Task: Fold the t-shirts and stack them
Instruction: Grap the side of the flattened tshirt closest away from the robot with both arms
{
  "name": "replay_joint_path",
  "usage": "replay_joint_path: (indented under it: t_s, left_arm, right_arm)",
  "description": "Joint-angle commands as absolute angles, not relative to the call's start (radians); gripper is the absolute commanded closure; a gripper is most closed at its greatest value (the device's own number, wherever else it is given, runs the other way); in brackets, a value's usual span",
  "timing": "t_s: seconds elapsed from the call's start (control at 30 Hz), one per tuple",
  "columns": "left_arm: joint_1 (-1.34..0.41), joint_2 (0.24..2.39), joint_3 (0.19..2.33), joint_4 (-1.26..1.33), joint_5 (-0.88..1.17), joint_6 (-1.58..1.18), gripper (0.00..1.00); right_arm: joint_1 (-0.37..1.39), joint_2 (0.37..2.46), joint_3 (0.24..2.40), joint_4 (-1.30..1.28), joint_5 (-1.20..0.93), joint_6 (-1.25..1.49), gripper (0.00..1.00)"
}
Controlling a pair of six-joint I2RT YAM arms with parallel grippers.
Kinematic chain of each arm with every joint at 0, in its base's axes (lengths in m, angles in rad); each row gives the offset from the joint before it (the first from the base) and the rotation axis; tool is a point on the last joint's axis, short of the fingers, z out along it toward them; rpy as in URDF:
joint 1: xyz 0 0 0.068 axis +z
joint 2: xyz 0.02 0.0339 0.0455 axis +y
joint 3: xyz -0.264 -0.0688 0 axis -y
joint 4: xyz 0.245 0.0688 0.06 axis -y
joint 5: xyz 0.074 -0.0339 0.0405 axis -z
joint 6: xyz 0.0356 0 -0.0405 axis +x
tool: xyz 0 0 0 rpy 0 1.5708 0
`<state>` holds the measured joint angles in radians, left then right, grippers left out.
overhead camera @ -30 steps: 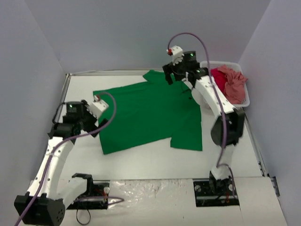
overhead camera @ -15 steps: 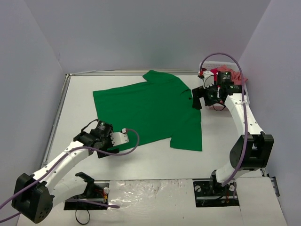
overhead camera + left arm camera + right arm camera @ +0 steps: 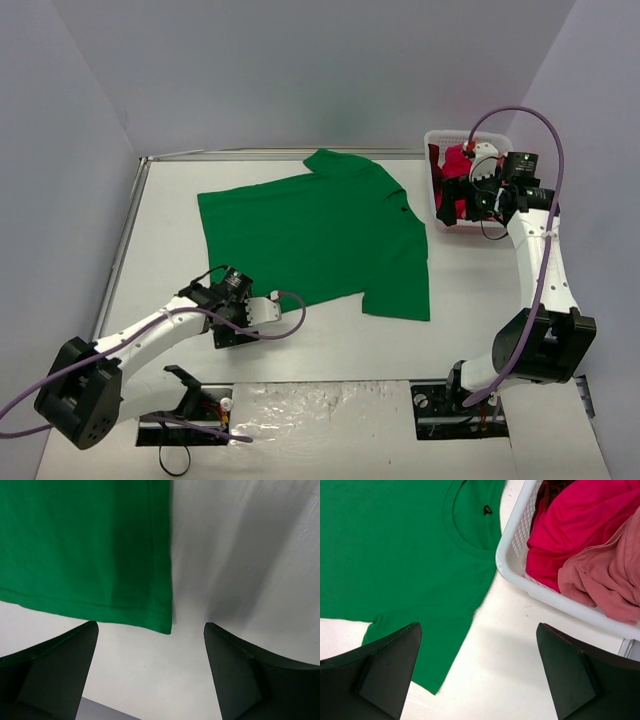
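Green t-shirt [image 3: 315, 235] spread flat on counter [image 3: 470, 300]. We see left end effector [image 3: 150, 675] wide open, empty, by its hem corner; right end effector [image 3: 477, 675] wide open, empty, beside basket [image 3: 560, 600] holding red t-shirt [image 3: 575, 525] and pink t-shirt [image 3: 605, 580].

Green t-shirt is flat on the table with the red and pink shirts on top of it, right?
No. The green t-shirt is flat on the table, but the red shirt and pink shirt are in the white basket beside it, per the right wrist view.

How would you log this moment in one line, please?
green shirt: flat on table | red shirt, pink shirt: in basket | left claw: open over green hem corner | right claw: open, empty, by basket
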<state>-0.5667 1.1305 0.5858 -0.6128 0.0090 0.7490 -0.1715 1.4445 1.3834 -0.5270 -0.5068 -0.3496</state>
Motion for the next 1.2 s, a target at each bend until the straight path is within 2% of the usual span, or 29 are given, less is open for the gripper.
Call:
replay_joint_path:
  t_s: [0.0, 0.2, 0.47, 0.5, 0.6, 0.63, 0.73, 0.87, 0.93, 1.0, 1.03, 1.17]
  left_arm:
    - [-0.577, 1.164, 0.623, -0.6, 0.035, 0.709, 0.14]
    - [-0.58, 1.272, 0.64, -0.571, -0.015, 0.675, 0.27]
    - [-0.578, 1.289, 0.65, -0.578, -0.04, 0.637, 0.57]
    - [-0.58, 1.278, 0.65, -0.586, -0.046, 0.634, 0.65]
    - [-0.58, 1.253, 0.65, -0.597, -0.051, 0.629, 0.77]
    - [-0.58, 1.247, 0.65, -0.606, -0.049, 0.63, 0.86]
    - [-0.578, 1.227, 0.653, -0.62, -0.038, 0.621, 0.97]
    - [-0.577, 1.192, 0.673, -0.652, -0.003, 0.612, 0.98]
    - [-0.572, 1.163, 0.689, -0.67, 0.026, 0.614, 0.98]
    - [-0.568, 1.141, 0.695, -0.68, 0.037, 0.621, 0.98]
    - [-0.566, 1.138, 0.698, -0.678, 0.037, 0.621, 0.98]
    - [-0.54, 1.158, 0.713, -0.66, 0.035, 0.617, 0.98]
  right_arm:
    - [-0.181, 1.439, 1.407, -0.528, -0.541, -0.336, 0.05]
    - [-0.181, 1.428, 1.402, -0.525, -0.549, -0.342, 0.05]
    - [-0.181, 1.417, 1.39, -0.523, -0.552, -0.357, 0.05]
    - [-0.181, 1.417, 1.391, -0.523, -0.552, -0.362, 0.05]
    - [-0.181, 1.42, 1.391, -0.523, -0.554, -0.362, 0.05]
    - [-0.181, 1.422, 1.391, -0.525, -0.561, -0.364, 0.05]
    - [-0.179, 1.413, 1.384, -0.526, -0.569, -0.376, 0.05]
    - [-0.152, 1.378, 1.365, -0.587, -0.598, -0.504, 0.04]
    - [-0.073, 1.345, 1.353, -0.67, -0.553, -0.674, 0.06]
    - [-0.003, 1.306, 1.307, -0.724, -0.404, -0.812, 0.06]
    - [0.074, 1.296, 1.287, -0.736, -0.35, -0.846, 0.05]
    - [0.19, 1.307, 1.195, -0.804, -0.08, -0.952, 0.07]
